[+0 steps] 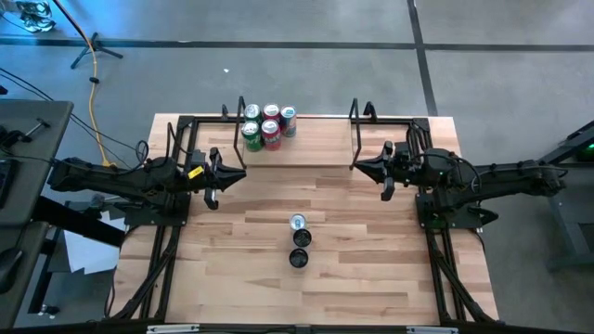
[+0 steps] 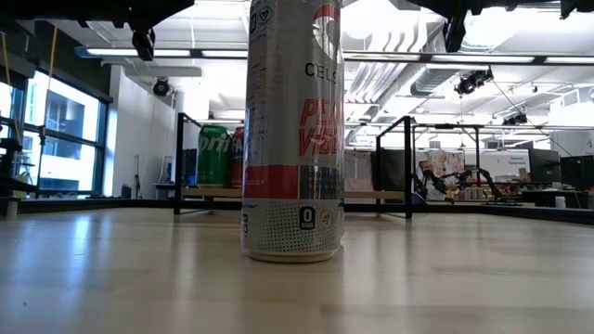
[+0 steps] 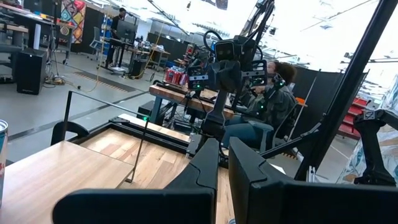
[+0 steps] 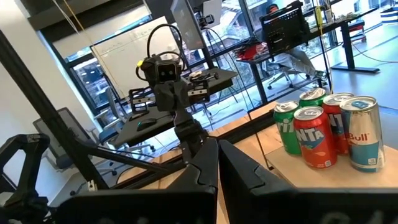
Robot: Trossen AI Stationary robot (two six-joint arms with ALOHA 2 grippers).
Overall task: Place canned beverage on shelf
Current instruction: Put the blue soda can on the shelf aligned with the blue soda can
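High view: tall white-and-red beverage can upright at bench centre, unheld. Pale-wood shelf with black wire uprights along far edge. Left pincer closed, empty, near left edge; right pincer closed, empty, near right edge.

- The left arm is built of dark, nearly black segments, thick at the joints and slimmer between them.
- A small yellow mark sits on the left arm's wrist, just behind the fingers.
- The right arm has the same dark, blocky build, with black cable loops bulging at its wrist.
- The left gripper has two flat, matte black fingers that taper toward their tips.
- The right gripper has matching black, wedge-shaped fingers.
- Seen from the right wrist view, the left arm carries a boxy black camera housing with a black cable arching over it.
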